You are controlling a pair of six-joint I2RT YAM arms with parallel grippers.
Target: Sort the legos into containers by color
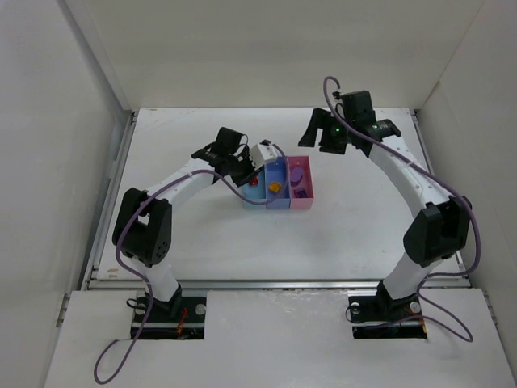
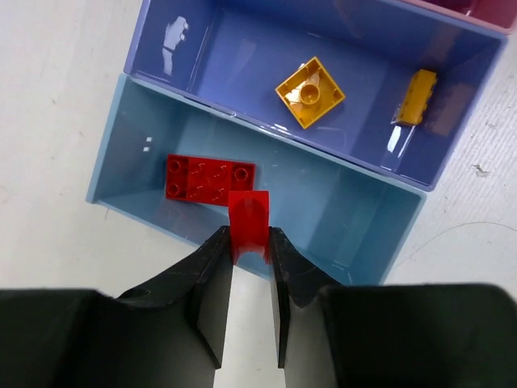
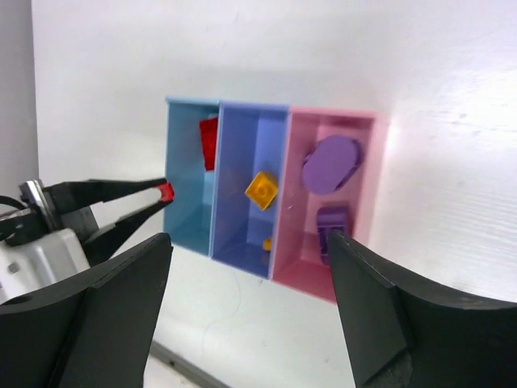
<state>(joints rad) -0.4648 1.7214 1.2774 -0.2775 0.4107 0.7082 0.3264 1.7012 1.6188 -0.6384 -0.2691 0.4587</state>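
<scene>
Left end effector [image 2: 249, 242] is clamped on a small red lego [image 2: 249, 217], poised over the light blue bin [image 2: 355, 218] at its near wall. A flat red lego [image 2: 210, 179] lies inside. Next door, the periwinkle bin [image 2: 242, 73] holds two yellow legos [image 2: 309, 92]. The pink bin [image 3: 365, 194] holds what look like two purple pieces [image 3: 331, 162]. Beyond, right end effector [image 3: 249, 236] hangs empty, fingers apart.

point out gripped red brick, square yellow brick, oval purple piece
small red plastic brick [image 2: 249, 218], left wrist view, visible face
square yellow plastic brick [image 2: 309, 92], left wrist view, its centre
oval purple plastic piece [image 3: 332, 163], right wrist view, top face
</scene>
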